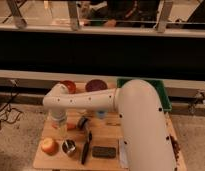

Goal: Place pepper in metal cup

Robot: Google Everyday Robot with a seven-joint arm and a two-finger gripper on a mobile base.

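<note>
tool (pixel 60 127) low over worktop (pixel 108 134) near its left edge; cannot tell if apart or together | pepper (pixel 72 126) lying right under tool | metal cup (pixel 69 147) upright near front edge, beside apple (pixel 48 146)

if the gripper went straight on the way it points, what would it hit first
The gripper points down over the left rear of the table. It would likely meet the pepper. Depth is unclear.
</note>
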